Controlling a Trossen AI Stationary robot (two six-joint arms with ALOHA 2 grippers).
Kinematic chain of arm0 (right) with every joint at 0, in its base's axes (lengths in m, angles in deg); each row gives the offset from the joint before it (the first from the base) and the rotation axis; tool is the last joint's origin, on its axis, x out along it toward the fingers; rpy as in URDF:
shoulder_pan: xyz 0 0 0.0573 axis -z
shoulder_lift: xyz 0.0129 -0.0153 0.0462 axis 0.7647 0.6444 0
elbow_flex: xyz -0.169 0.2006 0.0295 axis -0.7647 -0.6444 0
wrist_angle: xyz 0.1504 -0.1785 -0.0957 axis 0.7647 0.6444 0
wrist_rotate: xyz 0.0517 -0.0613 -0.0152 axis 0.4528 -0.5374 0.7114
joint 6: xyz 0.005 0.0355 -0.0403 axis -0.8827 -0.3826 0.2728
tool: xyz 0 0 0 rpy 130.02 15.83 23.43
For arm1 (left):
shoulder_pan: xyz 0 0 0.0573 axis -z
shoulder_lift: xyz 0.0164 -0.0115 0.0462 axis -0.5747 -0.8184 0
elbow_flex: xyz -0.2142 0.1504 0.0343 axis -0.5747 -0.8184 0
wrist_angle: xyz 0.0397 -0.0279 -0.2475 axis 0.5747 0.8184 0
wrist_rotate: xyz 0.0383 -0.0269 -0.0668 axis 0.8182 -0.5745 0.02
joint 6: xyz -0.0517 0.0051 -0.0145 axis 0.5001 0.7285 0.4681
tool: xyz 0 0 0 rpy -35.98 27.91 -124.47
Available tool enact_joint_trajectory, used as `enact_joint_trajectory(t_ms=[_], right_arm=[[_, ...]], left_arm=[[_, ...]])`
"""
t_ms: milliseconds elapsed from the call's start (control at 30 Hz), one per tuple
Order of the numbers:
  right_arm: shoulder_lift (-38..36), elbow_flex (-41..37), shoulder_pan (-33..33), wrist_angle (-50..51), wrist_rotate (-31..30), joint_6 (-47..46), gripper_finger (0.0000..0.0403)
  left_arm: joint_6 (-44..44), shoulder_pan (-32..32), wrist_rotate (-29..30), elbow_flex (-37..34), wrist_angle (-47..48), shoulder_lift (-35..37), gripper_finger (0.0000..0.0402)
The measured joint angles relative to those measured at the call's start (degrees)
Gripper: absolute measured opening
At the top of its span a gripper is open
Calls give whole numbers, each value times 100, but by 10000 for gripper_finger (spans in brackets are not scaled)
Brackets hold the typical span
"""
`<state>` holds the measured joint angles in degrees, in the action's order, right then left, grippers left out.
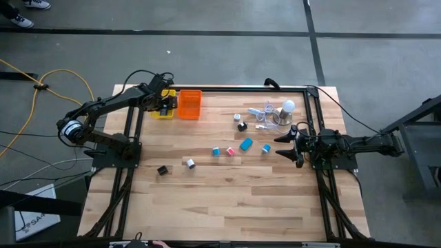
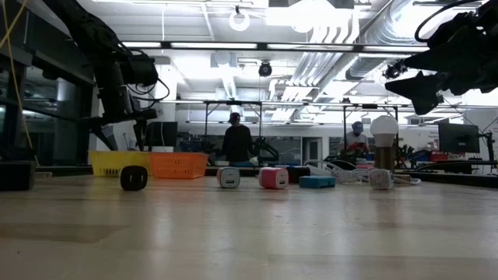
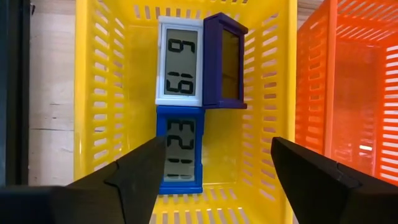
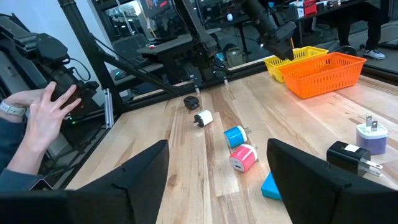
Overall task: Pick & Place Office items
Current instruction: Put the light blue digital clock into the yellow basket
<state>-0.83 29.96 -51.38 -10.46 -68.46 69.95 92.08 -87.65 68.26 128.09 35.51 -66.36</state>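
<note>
Yellow plastic basket (image 3: 99, 93) sits at the table's (image 1: 227, 200) 11 o'clock corner, touching an orange basket (image 1: 189, 105) on its 3 o'clock side. The left gripper (image 3: 214, 171) hangs over the yellow basket with its jaws wide and nothing between them. Below it lie three small digital clocks: a white one (image 3: 179, 62), a blue one (image 3: 180, 146) and a dark purple one (image 3: 224, 59) tipped on its side.

The right gripper (image 4: 217, 180) waits spread wide at the 3 o'clock edge. On the wood remain a black piece (image 1: 162, 170), a white plug (image 1: 191, 163), a light-blue plug (image 1: 216, 151), a pink one (image 1: 230, 151), two blue pieces (image 1: 247, 144) and a black adapter (image 1: 242, 127). A light bulb (image 1: 289, 107) stands toward 1 o'clock. A person's hand (image 4: 46, 118) shows beyond the table.
</note>
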Motion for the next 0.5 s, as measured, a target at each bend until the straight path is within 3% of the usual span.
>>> enact_joint_trajectory(t_ms=[500], right_arm=[[0, -1, -1, -2, -1, 0, 259]], left_arm=[[7, 0, -7, 0, -56, 62, 286]])
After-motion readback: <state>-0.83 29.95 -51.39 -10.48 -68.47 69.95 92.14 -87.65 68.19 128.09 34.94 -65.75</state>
